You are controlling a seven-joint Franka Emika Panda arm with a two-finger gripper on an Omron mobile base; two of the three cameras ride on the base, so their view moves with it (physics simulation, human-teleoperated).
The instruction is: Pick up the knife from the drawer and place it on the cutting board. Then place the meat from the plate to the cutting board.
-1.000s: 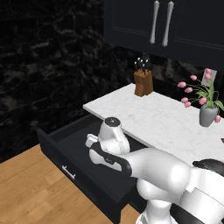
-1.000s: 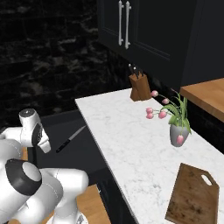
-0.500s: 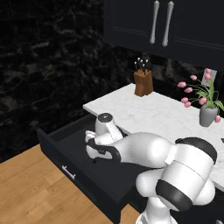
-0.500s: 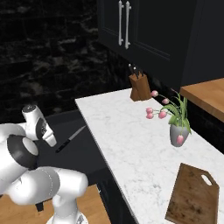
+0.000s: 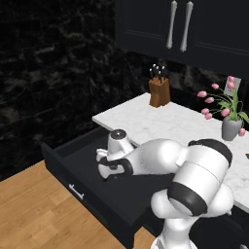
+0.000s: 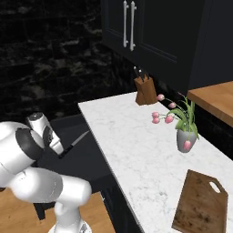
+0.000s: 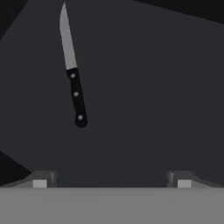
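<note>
Hovering over the pulled-out drawer [image 5: 92,187], the hand [image 7: 112,181] has its fingers spread wide and empty. Below it the knife [image 7: 72,81] lies flat on the drawer floor, untouched. Far along the counter [image 6: 136,145] sits the cutting board [image 6: 200,205].

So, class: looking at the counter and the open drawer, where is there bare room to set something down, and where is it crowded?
Bare marble lies between the knife block and the cutting board, along the counter's front edge. The flower vase crowds the back edge. In the drawer, the floor beside the knife is free.
</note>
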